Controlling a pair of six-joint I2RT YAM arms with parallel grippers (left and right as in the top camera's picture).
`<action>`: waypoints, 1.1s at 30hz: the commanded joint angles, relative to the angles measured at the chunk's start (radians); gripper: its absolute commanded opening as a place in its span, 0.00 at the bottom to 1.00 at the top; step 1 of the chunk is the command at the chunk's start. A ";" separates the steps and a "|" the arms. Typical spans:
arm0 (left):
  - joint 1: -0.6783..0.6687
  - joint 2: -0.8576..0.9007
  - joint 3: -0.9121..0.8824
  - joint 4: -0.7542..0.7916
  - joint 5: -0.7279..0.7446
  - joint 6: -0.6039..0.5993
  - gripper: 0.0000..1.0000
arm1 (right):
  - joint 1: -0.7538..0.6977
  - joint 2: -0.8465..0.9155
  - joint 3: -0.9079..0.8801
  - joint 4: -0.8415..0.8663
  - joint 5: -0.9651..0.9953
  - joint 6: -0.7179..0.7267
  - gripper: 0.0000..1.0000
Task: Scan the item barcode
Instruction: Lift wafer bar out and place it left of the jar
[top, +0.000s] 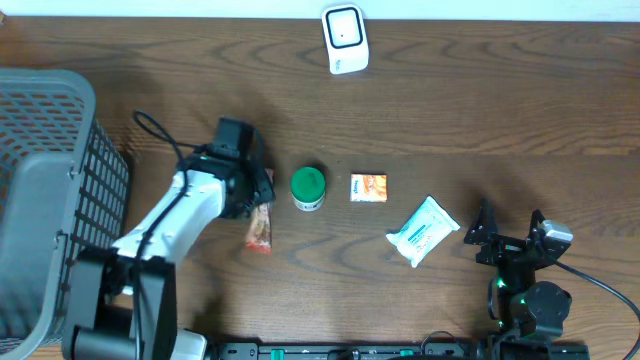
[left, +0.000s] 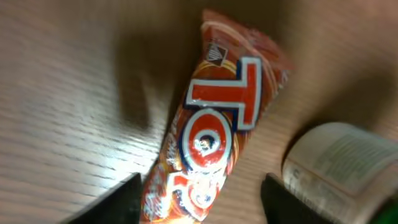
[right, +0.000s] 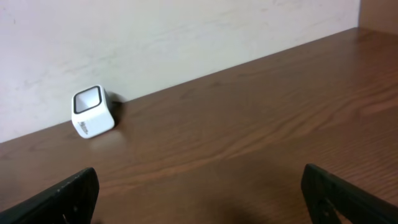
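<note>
Apparently the grasp has just been released: the left gripper (left: 199, 196) stands spread, the orange snack packet (left: 217, 124) lying between its fingers (left: 121, 202). Next it must leave the packet on the table and draw the arm back.

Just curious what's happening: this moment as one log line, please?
left gripper open over packet | right gripper open, empty | packet on table, far from scanner

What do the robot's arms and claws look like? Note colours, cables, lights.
Left arm: white shell, black joints, a looping black cable, black left claw. Right arm: black, with black right claw, a silver block, green lights and a trailing black cable.
</note>
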 joint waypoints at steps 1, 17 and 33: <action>-0.011 -0.024 0.022 0.015 -0.021 -0.019 0.78 | 0.005 -0.003 -0.002 -0.004 0.002 0.003 0.99; 0.029 -0.517 0.613 0.050 -0.451 0.197 0.89 | 0.005 -0.003 -0.002 -0.004 0.002 0.003 0.99; 0.029 -0.553 1.046 0.037 -0.999 0.649 0.89 | 0.005 -0.003 -0.002 -0.004 0.001 0.003 0.99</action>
